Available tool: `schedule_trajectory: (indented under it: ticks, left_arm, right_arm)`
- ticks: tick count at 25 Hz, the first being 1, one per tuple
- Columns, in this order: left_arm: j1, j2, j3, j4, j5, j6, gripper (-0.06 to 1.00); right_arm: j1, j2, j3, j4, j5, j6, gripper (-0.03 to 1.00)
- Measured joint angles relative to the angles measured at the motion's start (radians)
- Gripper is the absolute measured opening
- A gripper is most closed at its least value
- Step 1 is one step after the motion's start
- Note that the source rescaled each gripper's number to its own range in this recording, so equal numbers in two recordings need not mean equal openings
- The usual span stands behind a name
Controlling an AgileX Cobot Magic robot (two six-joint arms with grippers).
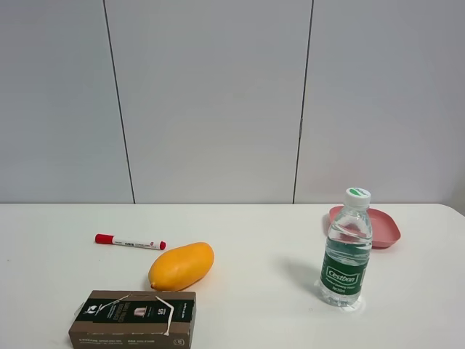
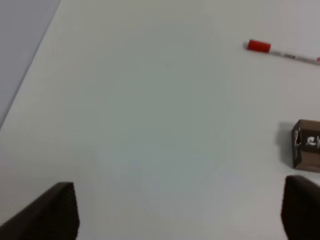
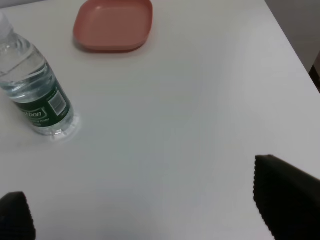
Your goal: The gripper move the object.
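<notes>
The object, a long cardboard box (image 1: 134, 318) with brown sides and a black printed top, lies at the front left of the white table. Its end shows at the edge of the left wrist view (image 2: 307, 145). Neither arm shows in the exterior high view. My left gripper (image 2: 180, 212) is open and empty over bare table, apart from the box, with one fingertip (image 2: 50, 212) on each side of the view. My right gripper (image 3: 150, 205) is open and empty over bare table, with its fingertips (image 3: 287, 192) wide apart.
An orange-yellow mango (image 1: 182, 266) lies just behind the box. A red-capped white marker (image 1: 129, 241) lies behind that and shows in the left wrist view (image 2: 282, 50). A water bottle (image 1: 346, 249) stands at the right, a pink plate (image 1: 378, 226) behind it. Both show in the right wrist view: bottle (image 3: 35, 92), plate (image 3: 114, 25).
</notes>
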Motion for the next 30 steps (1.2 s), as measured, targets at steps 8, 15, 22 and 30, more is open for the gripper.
schedule_trajectory:
  ticks: [8, 15, 22, 30]
  left_arm:
    - [0.104, -0.093, 0.133, -0.109, -0.107, 0.078, 0.52]
    - [0.108, -0.208, 0.236, -0.189, -0.197, 0.123, 0.52]
    - [0.108, -0.259, 0.256, -0.169, -0.183, 0.129, 0.52]
    - [0.108, -0.259, 0.257, -0.167, -0.179, 0.129, 0.52]
  right_arm:
    - [0.000, 0.000, 0.000, 0.000, 0.000, 0.000, 1.00]
    - [0.000, 0.000, 0.000, 0.000, 0.000, 0.000, 1.00]
    - [0.000, 0.000, 0.000, 0.000, 0.000, 0.000, 1.00]
    - [0.000, 0.000, 0.000, 0.000, 0.000, 0.000, 1.00]
